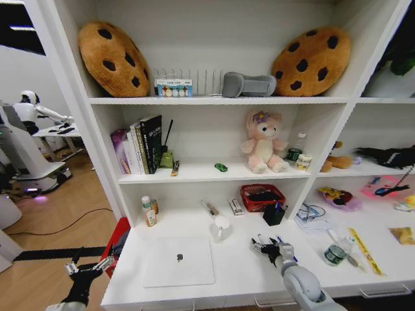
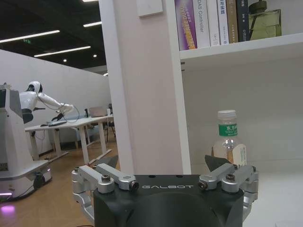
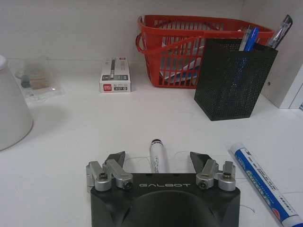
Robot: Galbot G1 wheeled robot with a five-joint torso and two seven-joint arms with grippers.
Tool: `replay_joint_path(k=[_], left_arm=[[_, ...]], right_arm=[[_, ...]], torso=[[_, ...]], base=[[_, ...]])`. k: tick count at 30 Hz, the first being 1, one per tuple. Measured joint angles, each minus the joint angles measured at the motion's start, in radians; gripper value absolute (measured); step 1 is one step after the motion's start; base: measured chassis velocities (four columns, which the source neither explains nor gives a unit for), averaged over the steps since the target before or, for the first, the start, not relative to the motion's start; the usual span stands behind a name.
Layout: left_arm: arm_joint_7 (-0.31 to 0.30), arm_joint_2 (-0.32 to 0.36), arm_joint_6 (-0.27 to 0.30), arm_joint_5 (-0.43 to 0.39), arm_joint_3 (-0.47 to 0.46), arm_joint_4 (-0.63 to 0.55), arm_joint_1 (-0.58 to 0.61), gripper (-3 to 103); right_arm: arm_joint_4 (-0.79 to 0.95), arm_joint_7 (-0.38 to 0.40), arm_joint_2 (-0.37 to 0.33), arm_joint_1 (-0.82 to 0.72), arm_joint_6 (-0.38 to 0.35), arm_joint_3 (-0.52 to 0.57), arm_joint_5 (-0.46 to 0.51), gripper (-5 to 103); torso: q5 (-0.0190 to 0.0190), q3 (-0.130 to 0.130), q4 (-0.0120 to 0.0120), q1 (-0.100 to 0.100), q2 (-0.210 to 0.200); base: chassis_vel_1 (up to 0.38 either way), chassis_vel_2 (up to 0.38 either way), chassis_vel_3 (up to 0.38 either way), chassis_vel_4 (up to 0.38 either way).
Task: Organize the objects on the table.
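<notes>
The right end effector (image 3: 157, 161) hovers spread over a white marker pen (image 3: 158, 157) on the white desk (image 3: 94, 127). Beyond stand a black mesh pen holder (image 3: 234, 80) and red plastic basket (image 3: 189, 52).

Silver laptop (image 1: 179, 261) closed, flat on the white table (image 1: 237, 272), front left. White marker (image 3: 158, 156) lying on the table, black tip away from the front edge, second blue-labelled marker (image 3: 262, 182) just beside it, apart. Pens (image 3: 249, 39) upright in black mesh cup (image 3: 233, 79). Tiny green toy car (image 1: 221, 167) on shelf above.
</notes>
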Motion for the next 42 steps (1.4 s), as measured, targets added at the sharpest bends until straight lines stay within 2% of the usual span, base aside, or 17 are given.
replay_joint_path(k=[1, 2, 5, 6, 8, 9, 11, 12, 15, 18, 26, 28, 30, 32, 33, 35, 42], left_arm=[[0.0, 0.0, 0.0, 0.0, 0.0, 0.0, 0.0, 100], [0.0, 0.0, 0.0, 0.0, 0.0, 0.0, 0.0, 100], [0.0, 0.0, 0.0, 0.0, 0.0, 0.0, 0.0, 100], [0.0, 0.0, 0.0, 0.0, 0.0, 0.0, 0.0, 100], [0.0, 0.0, 0.0, 0.0, 0.0, 0.0, 0.0, 100], [0.0, 0.0, 0.0, 0.0, 0.0, 0.0, 0.0, 100], [0.0, 0.0, 0.0, 0.0, 0.0, 0.0, 0.0, 100], [0.0, 0.0, 0.0, 0.0, 0.0, 0.0, 0.0, 100], [0.0, 0.0, 0.0, 0.0, 0.0, 0.0, 0.0, 100], [0.0, 0.0, 0.0, 0.0, 0.0, 0.0, 0.0, 100], [0.0, 0.0, 0.0, 0.0, 0.0, 0.0, 0.0, 100], [0.0, 0.0, 0.0, 0.0, 0.0, 0.0, 0.0, 100], [0.0, 0.0, 0.0, 0.0, 0.0, 0.0, 0.0, 100], [0.0, 0.0, 0.0, 0.0, 0.0, 0.0, 0.0, 100], [0.0, 0.0, 0.0, 0.0, 0.0, 0.0, 0.0, 100], [0.0, 0.0, 0.0, 0.0, 0.0, 0.0, 0.0, 100], [0.0, 0.0, 0.0, 0.0, 0.0, 0.0, 0.0, 100]], right_arm=[[-0.003, 0.001, 0.004, 0.0, 0.002, -0.001, -0.003, 78], [-0.003, 0.001, 0.004, 0.0, 0.002, -0.001, -0.003, 78], [-0.006, 0.002, 0.009, -0.002, 0.004, -0.002, -0.009, 61], [-0.006, 0.002, 0.009, -0.002, 0.004, -0.002, -0.009, 61], [-0.004, 0.008, 0.01, -0.002, 0.004, -0.002, -0.009, 50], [-0.004, 0.008, 0.01, -0.002, 0.004, -0.002, -0.009, 50], [0.001, 0.016, 0.011, -0.002, 0.003, -0.001, -0.008, 39], [0.001, 0.016, 0.011, -0.002, 0.003, -0.001, -0.008, 39], [0.002, 0.017, 0.01, -0.004, 0.002, 0.001, -0.008, 28], [0.005, 0.018, 0.011, -0.008, 0.002, 0.004, -0.008, 13], [0.013, 0.017, 0.013, -0.011, 0.016, 0.011, -0.012, 12], [0.017, 0.008, 0.018, -0.005, 0.082, 0.021, -0.048, 12], [0.018, 0.002, 0.019, -0.003, 0.106, 0.025, -0.063, 12], [0.019, -0.026, 0.024, 0.006, 0.193, 0.04, -0.155, 12], [0.019, -0.026, 0.024, 0.006, 0.193, 0.04, -0.155, 12], [0.004, -0.034, 0.036, 0.03, 0.274, 0.044, -0.248, 12], [-0.041, -0.031, 0.053, 0.108, 0.357, 0.035, -0.297, 12]], torso=[[0.0, 0.0, 0.0, 0.0, 0.0], [0.0, 0.0, 0.0, 0.0, 0.0], [-0.0001, 0.0, 0.0001, 0.0, 0.0], [-0.0001, 0.0, 0.0001, 0.0, 0.0], [0.0, 0.0, 0.0001, 0.0, 0.0], [0.0, 0.0, 0.0001, 0.0, 0.0], [0.0003, 0.0, 0.0, 0.0, 0.0], [0.0003, 0.0, 0.0, 0.0, 0.0], [0.0003, 0.0, 0.0, 0.0, 0.0], [0.0003, 0.0, 0.0, 0.0, 0.0], [0.0006, 0.0, -0.0001, 0.0, 0.0], [0.0003, 0.0, -0.0001, 0.0, 0.0], [0.0003, 0.0, 0.0, 0.0, 0.0], [0.0002, 0.0, -0.0001, 0.0, 0.0], [0.0002, 0.0, -0.0001, 0.0, 0.0], [0.0002, 0.0, 0.0, 0.0, 0.0], [0.0002, 0.0, 0.0002, 0.0, 0.0]], base=[[0.0, 0.0, 0.0, 0.0], [0.0, 0.0, 0.0, 0.0], [0.0, 0.0, 0.0, 0.0], [0.0, 0.0, 0.0, 0.0], [0.0, 0.0, 0.0, 0.0], [0.0, 0.0, 0.0, 0.0], [0.0, 0.0, 0.0, 0.0], [0.0, 0.0, 0.0, 0.0], [0.0, 0.0, 0.0, 0.0], [0.0, 0.0, 0.0, 0.0], [0.0, 0.0, 0.0, 0.0], [0.0, 0.0, 0.0, 0.0], [0.0, 0.0, 0.0, 0.0], [0.0, 0.0, 0.0, 0.0], [0.0, 0.0, 0.0, 0.0], [0.0, 0.0, 0.0, 0.0], [0.0, 0.0, 0.0, 0.0]])
